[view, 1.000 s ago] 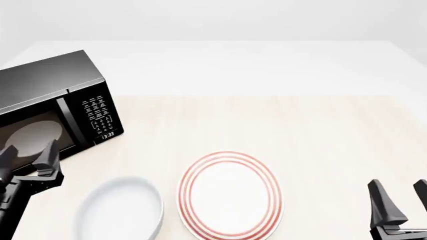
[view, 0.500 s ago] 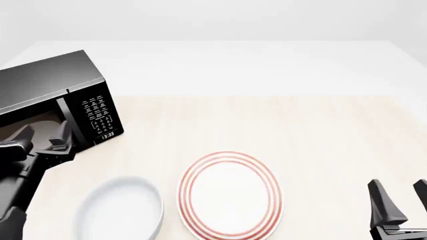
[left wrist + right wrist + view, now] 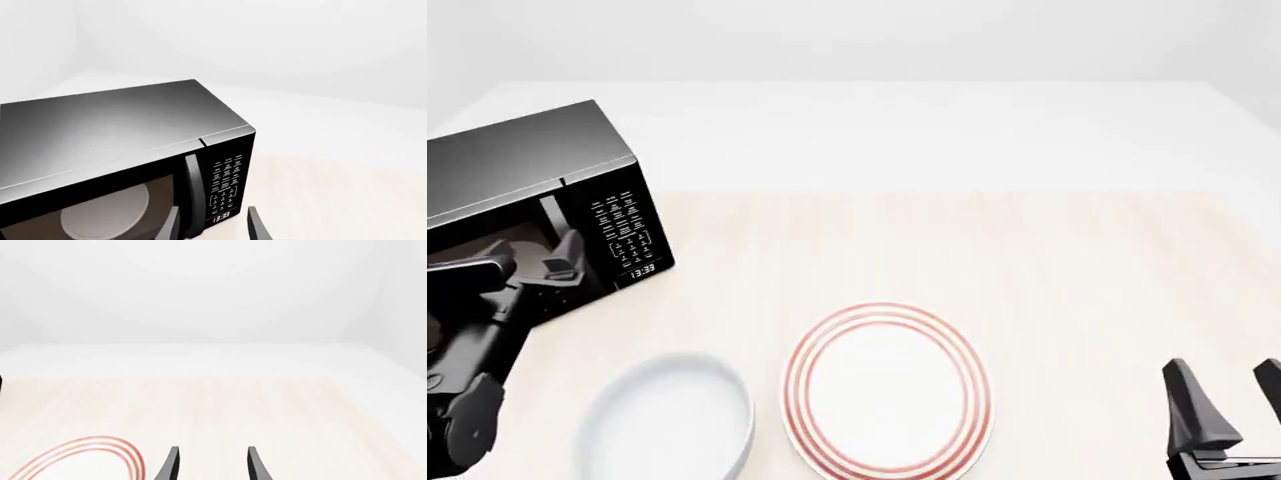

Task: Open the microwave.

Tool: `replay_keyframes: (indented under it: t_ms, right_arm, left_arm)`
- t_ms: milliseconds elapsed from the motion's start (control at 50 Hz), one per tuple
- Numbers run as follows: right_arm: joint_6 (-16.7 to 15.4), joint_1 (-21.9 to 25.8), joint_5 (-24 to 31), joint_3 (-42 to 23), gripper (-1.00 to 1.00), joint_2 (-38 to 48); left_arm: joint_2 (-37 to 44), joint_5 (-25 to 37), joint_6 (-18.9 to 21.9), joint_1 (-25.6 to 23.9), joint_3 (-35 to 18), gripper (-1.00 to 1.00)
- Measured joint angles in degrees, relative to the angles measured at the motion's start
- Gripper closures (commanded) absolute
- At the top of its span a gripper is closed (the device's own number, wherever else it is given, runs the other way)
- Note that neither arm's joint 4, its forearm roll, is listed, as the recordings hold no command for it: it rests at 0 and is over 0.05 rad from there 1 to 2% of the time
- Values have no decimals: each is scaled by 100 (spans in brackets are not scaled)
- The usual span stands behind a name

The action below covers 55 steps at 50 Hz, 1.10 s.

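Pale wooden surface (image 3: 988, 250) carries the glossy black box-shaped microwave (image 3: 534, 190), likely heavy and rigid with a slick door, its slim vertical handle (image 3: 193, 192) the place to grip, just ahead of the left gripper (image 3: 212, 227) with fingers spread and empty

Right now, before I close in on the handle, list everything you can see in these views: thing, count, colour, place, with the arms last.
microwave: one, glossy black, far left of the table, door shut, clock reading 13:33.
door handle: one, dark grey, vertical, between the glass window and the keypad.
plate: one, white with red rings, near edge at the middle.
bowl: one, plain white, near edge, left of the plate.
table: one, pale wood top.
left claw: one, black, open, just in front of the handle and keypad, not touching either that I can see.
right claw: one, black, open, low at the near right, holding nothing.
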Motion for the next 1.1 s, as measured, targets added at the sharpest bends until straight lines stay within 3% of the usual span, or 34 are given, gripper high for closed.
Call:
replay_keyframes:
  t_ms: [1100]
  right_arm:
    - [-3,0,-6,5,-100,3]
  left_arm:
    - [1314,-420,-356,165,-406,-100]
